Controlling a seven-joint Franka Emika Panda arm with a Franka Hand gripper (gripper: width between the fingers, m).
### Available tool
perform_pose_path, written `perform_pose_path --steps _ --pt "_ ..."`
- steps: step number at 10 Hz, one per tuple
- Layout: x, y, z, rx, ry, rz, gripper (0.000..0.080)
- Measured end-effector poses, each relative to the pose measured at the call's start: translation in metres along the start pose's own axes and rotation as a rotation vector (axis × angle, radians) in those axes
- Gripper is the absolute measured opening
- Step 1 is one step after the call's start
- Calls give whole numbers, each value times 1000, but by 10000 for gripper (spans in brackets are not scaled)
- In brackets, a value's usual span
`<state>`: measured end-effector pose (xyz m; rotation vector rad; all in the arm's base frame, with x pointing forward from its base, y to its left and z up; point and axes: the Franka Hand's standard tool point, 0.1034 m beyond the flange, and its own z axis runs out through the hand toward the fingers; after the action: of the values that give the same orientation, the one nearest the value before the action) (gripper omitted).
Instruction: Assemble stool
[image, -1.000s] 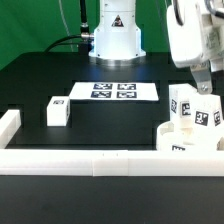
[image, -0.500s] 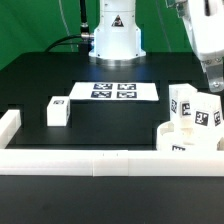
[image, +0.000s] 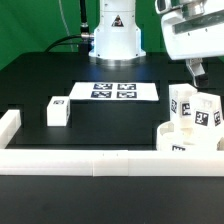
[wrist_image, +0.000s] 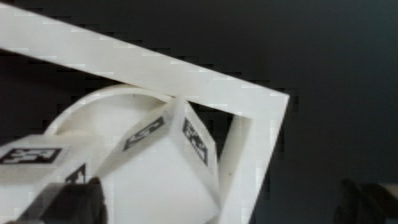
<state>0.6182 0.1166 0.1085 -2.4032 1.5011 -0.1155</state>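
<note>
The stool's round white seat lies at the exterior view's right, against the rail corner. Two tagged white legs stand upright in it. A third leg lies loose on the black table at the exterior view's left. My gripper hangs open just above the two standing legs and touches neither. The wrist view looks down on the seat and the tagged legs, with two dark fingertips at the edge. Nothing is held.
White border rails run along the front and the exterior view's left, and the front one meets another in a corner by the seat. The marker board lies mid-table. The robot base stands behind it.
My gripper has turned almost in place above the standing legs, staying open. The seat and legs have not moved.
</note>
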Motion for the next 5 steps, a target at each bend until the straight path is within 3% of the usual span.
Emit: perform_pose_path --steps 5 --pt "3 2 1 -13 8 -397 649"
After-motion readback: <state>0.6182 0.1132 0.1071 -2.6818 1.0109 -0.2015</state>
